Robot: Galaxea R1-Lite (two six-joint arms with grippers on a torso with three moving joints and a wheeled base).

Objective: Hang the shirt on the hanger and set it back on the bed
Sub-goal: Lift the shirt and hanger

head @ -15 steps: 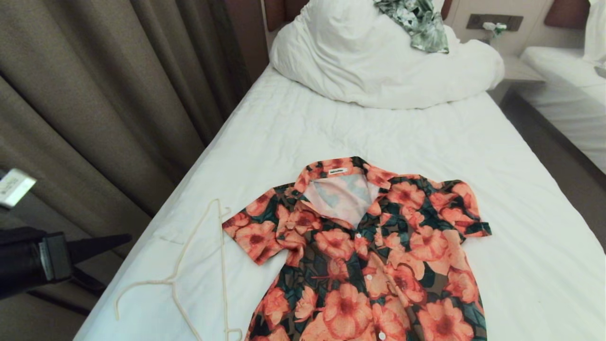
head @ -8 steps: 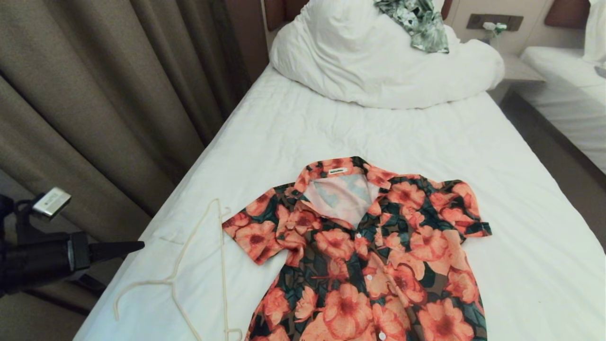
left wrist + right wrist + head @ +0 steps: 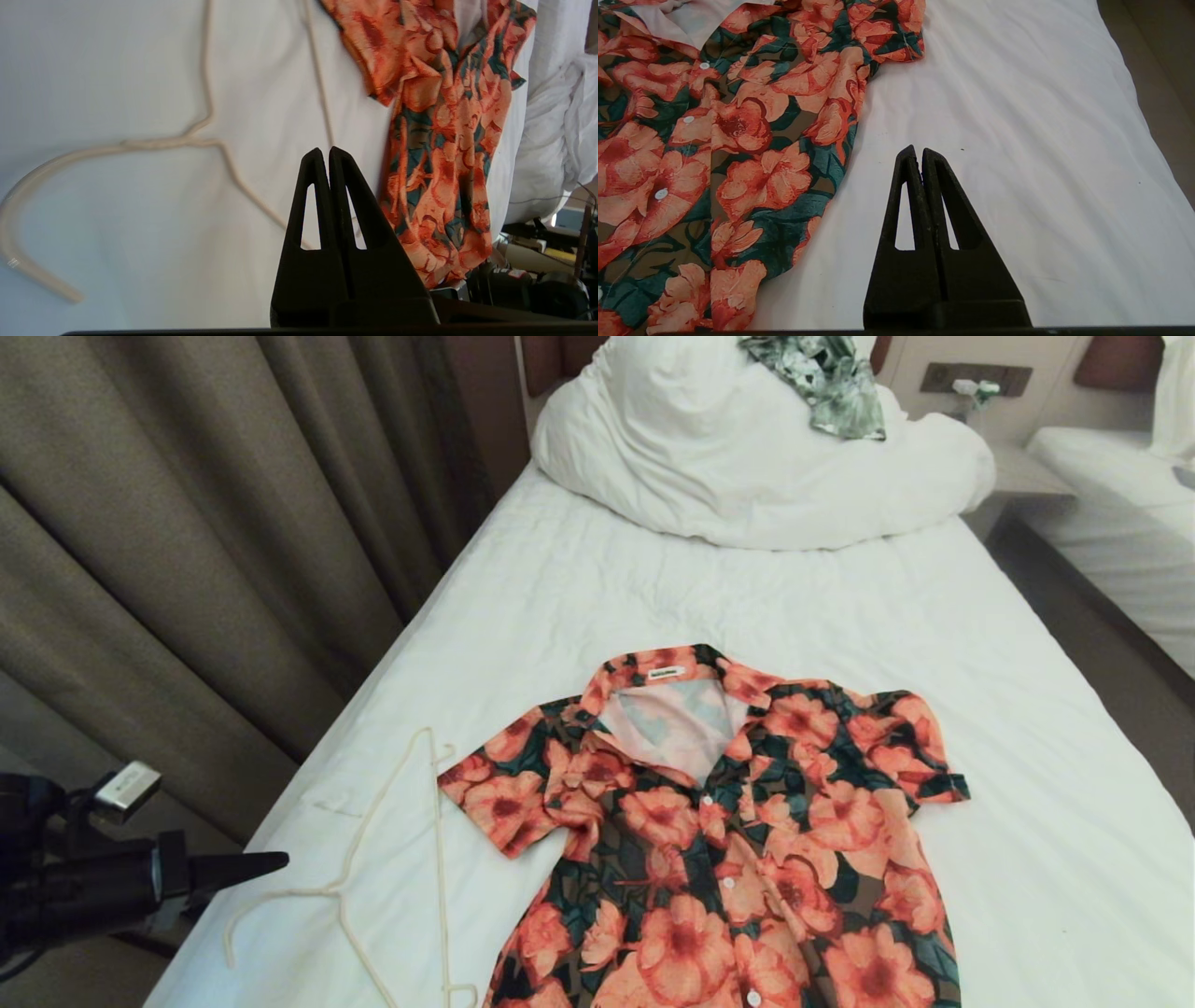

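The flowered shirt [image 3: 719, 840] lies flat and face up on the white bed [image 3: 672, 597], collar toward the pillow. It also shows in the left wrist view [image 3: 444, 121] and the right wrist view [image 3: 724, 140]. The cream hanger [image 3: 373, 868] lies on the sheet just left of the shirt, its hook [image 3: 28, 196] curving toward the bed's left edge. My left gripper [image 3: 280, 863] is shut and empty; it hovers at the bed's left edge, pointing at the hanger. My right gripper [image 3: 920, 150] is shut and empty, above bare sheet to the right of the shirt.
A bulky white duvet [image 3: 747, 457] is piled at the head of the bed with a green leafy garment [image 3: 826, 383] on top. Brown curtains [image 3: 187, 541] hang close along the left side. A second white bed [image 3: 1120, 523] stands to the right across a narrow floor gap.
My left arm has swung lower and forward, bringing the shut gripper down to the bed's left edge near the hanger's hook. Shirt and hanger have not moved.
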